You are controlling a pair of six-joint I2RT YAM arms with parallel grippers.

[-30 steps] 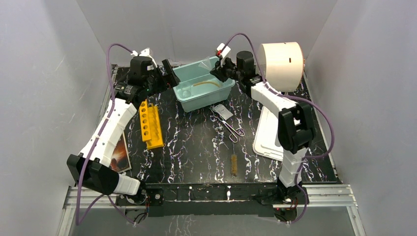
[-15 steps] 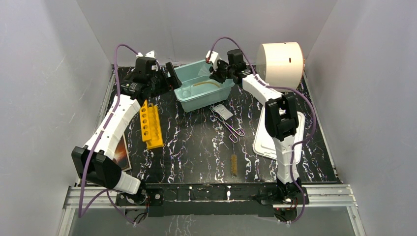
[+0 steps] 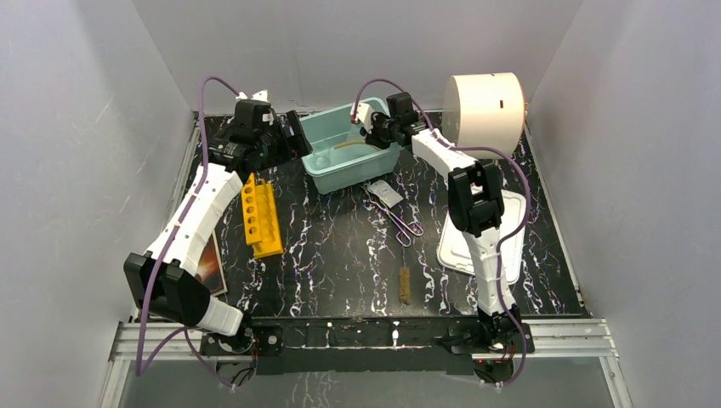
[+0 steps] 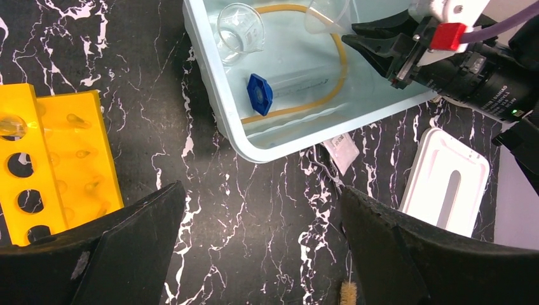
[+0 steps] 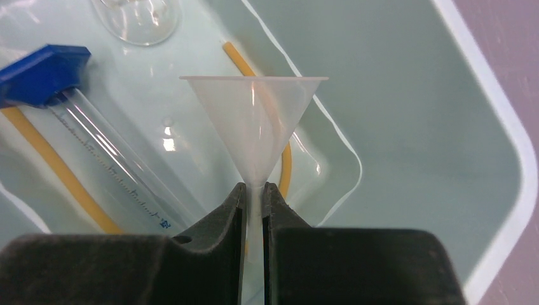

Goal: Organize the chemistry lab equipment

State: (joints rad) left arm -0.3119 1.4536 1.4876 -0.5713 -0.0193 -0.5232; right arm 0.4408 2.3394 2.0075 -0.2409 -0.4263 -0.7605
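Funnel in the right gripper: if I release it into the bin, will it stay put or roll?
Probably light, thin plastic: the funnel looks translucent, and the right gripper holds it by the narrow stem alone. Likely slippery there, the stem being smooth. Released, its cone would probably tip and roll in an arc inside the bin.

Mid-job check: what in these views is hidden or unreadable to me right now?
- Right wrist view: the funnel stem's end is hidden inside the right gripper.
- Left wrist view: the brush is cut off by the bottom edge; only its tip shows.
- Top view: the book is mostly covered by the left arm.
- Top view: the packet is too small to identify.
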